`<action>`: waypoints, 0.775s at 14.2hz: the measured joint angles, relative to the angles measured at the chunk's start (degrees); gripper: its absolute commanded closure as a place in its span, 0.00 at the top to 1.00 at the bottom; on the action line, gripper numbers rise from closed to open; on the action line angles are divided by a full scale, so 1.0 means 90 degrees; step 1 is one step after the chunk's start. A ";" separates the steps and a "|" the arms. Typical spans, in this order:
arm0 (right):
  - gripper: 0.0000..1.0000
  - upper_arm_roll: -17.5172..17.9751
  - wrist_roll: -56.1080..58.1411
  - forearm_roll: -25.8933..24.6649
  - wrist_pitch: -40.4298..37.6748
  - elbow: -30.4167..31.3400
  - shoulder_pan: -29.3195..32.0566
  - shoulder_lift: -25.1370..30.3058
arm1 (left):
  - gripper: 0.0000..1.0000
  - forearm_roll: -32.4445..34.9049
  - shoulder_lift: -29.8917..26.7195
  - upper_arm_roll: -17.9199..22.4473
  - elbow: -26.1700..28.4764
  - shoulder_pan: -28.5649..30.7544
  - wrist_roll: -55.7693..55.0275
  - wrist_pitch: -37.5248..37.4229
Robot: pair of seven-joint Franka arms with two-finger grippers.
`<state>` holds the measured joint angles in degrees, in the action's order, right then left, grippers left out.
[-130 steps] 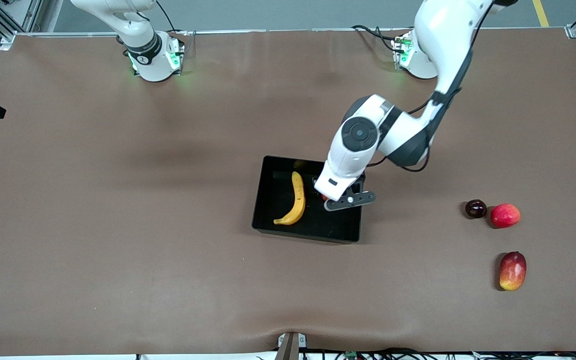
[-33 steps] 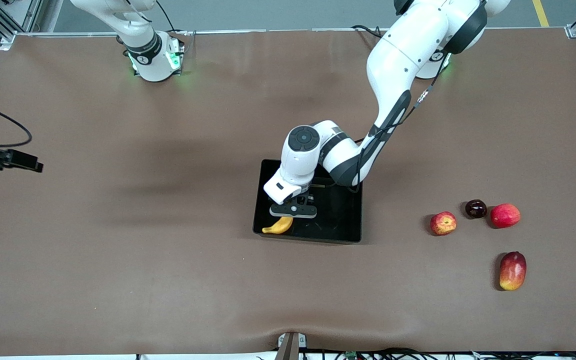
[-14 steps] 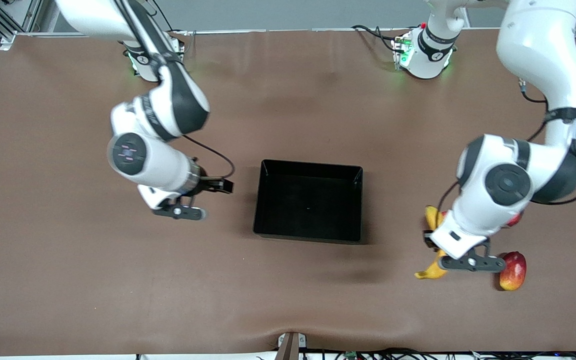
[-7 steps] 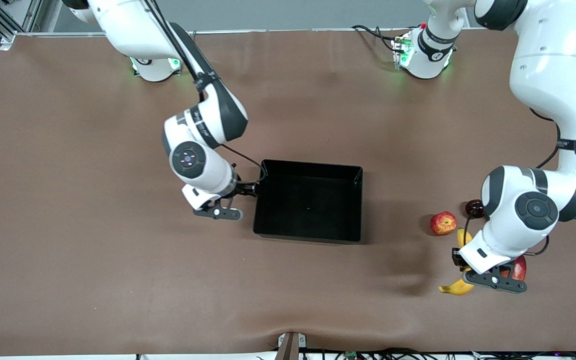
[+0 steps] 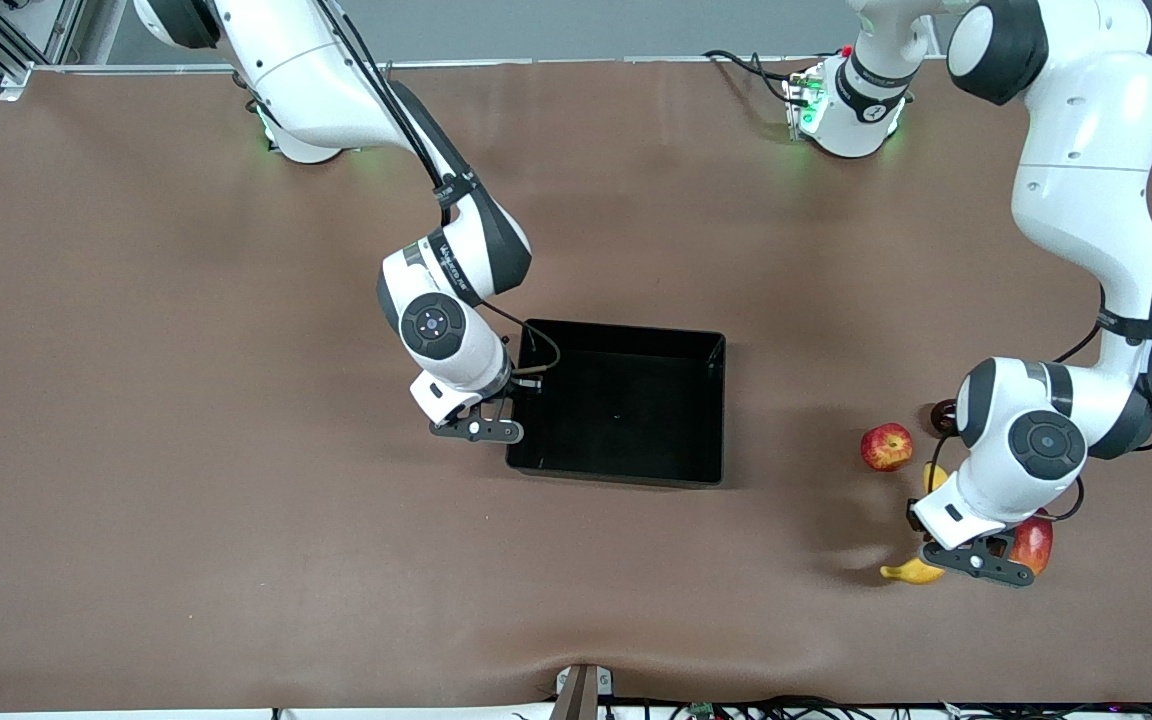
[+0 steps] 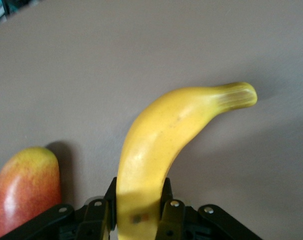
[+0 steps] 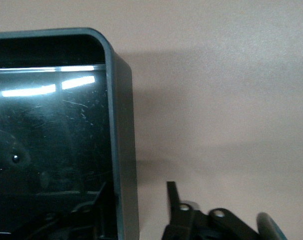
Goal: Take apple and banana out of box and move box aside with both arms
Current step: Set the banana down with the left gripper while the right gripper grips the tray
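From the front view, the box sits in the middle of the table with nothing in it, and the right gripper is down at the wall that faces the right arm's end, about midway along it, placed there, I judge, to take hold of that wall for the two-armed move. Toward the left arm's end the apple rests on the table well apart from the box, and the left gripper hangs low over the table with the banana pinched in it, beside a mango; a dark fruit shows just past the arm. In the left wrist view the fingers are pressed on the middle of the banana, its tip reaching out over bare table, so it looks ready to be set down clear of the mango. In the right wrist view the jaws straddle the box wall, one finger outside and one inside, spread with a gap outside and not yet gripping
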<state>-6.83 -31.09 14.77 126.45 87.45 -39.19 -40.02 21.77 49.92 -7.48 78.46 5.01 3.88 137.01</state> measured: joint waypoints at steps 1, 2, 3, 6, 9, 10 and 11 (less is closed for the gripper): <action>0.00 -0.0002 -0.0001 0.0001 0.0002 -0.0011 0.0000 0.0000 | 0.00 0.0046 0.0066 0.0001 0.0019 0.0093 0.0088 0.0004; 0.00 -0.0002 -0.0005 0.0001 0.0001 -0.0023 -0.0001 0.0001 | 0.00 0.0072 0.0113 0.0002 0.0037 0.0170 0.0153 0.0007; 0.00 -0.0003 -0.0011 0.0001 -0.0003 -0.0029 -0.0001 0.0001 | 0.00 0.0077 0.0147 0.0002 0.0060 0.0219 0.0197 0.0008; 0.00 -0.0008 -0.0016 0.0002 -0.0012 -0.0033 -0.0001 0.0001 | 0.05 0.0083 0.0157 -0.0002 0.0158 0.0234 0.0199 0.0031; 0.00 -0.0059 -0.0015 0.0004 -0.0140 -0.0085 0.0035 0.0005 | 0.80 0.0083 0.0141 -0.0003 0.0183 0.0234 0.0197 0.0031; 0.00 -0.0082 -0.0015 0.0005 -0.0342 -0.0148 0.0105 0.0028 | 1.00 0.0083 0.0129 -0.0006 0.0202 0.0236 0.0186 0.0030; 0.00 -0.0101 -0.0003 0.0004 -0.0568 -0.0221 0.0212 0.0088 | 1.00 0.0065 0.0116 -0.0020 0.0223 0.0249 0.0161 0.0026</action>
<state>-7.74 -31.12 14.81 121.34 85.46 -37.28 -39.23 22.35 50.97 -7.66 80.47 7.25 5.33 137.24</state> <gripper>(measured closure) 0.943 0.581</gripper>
